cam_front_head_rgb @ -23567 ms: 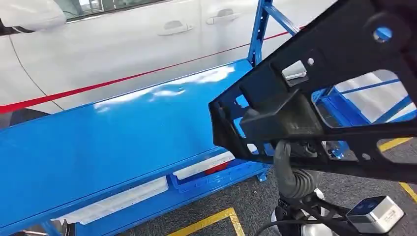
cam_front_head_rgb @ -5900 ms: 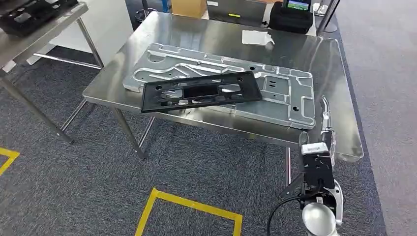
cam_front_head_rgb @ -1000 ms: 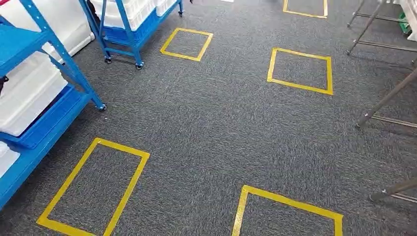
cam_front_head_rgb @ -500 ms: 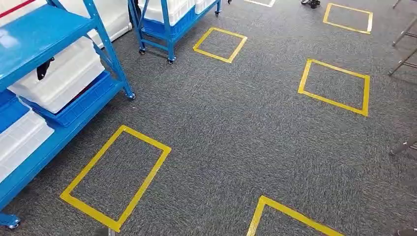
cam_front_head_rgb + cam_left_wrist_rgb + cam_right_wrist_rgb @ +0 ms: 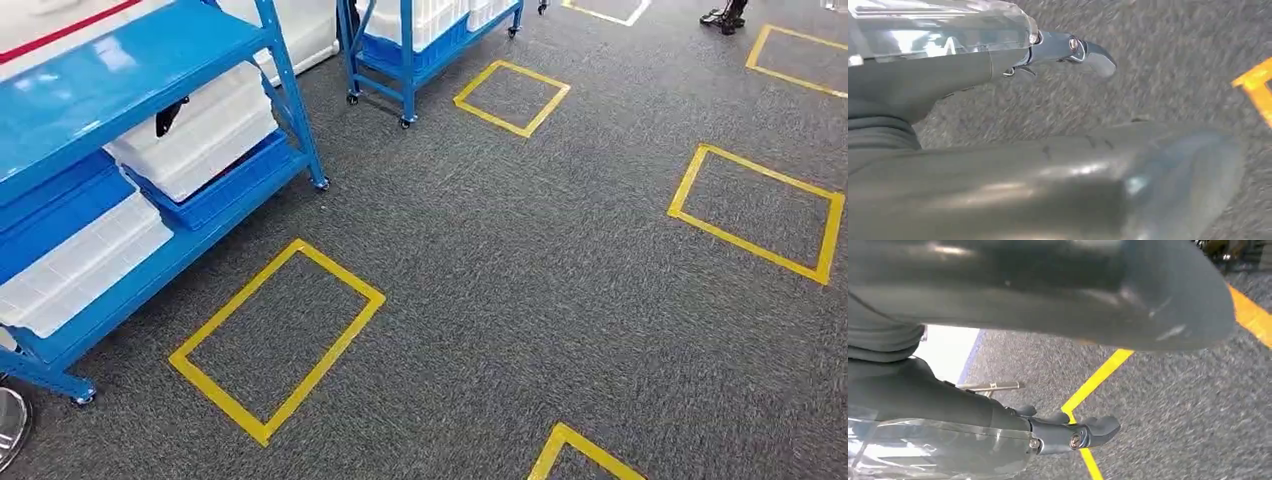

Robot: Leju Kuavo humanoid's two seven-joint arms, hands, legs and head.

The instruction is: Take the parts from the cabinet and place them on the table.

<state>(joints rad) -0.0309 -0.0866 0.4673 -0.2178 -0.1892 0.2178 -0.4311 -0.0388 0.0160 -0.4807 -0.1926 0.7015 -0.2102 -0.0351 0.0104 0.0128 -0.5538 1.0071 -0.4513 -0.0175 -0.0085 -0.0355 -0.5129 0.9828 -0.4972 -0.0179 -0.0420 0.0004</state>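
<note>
head view: you're looking down at grey carpet (image 5: 520, 260) with yellow tape rectangles (image 5: 278, 338) marked on it, one near the middle-left, others toward the far side and the right. the blue cabinet (image 5: 110, 60) runs along the left, its top shelf a bare glossy blue. on the shelf under it sit white plastic bins (image 5: 200, 130) in blue trays (image 5: 225, 185), more white bins lower toward the near end. a small black piece (image 5: 170, 115) pokes out under the top shelf beside the upper bin; you can't tell if it's one of the parts. a second blue wheeled rack (image 5: 405, 50) stands farther back, also loaded with white bins. a dark object (image 5: 722, 16) sits on the floor at the far right edge, too small to identify.

left wrist view: you see the left hand (image 5: 998, 100) close up over carpet, thick grey thumb (image 5: 1098, 185) blurred across the frame, darker fingers (image 5: 1073, 50) stretched out straight and apart from the thumb, nothing between them. hand is empty and spread. a bit of yellow tape (image 5: 1258, 90) shows at the edge.

right wrist view: the right hand (image 5: 1013, 385) hangs over carpet, thumb (image 5: 1098, 295) large and blurred, dark fingers (image 5: 1078, 432) extended away from it, holding nothing, so empty and spread too. a yellow tape line (image 5: 1098, 380) crosses the carpet beyond the fingers, with a thin metal leg (image 5: 990, 386) and a pale surface (image 5: 945, 352) behind.
</note>
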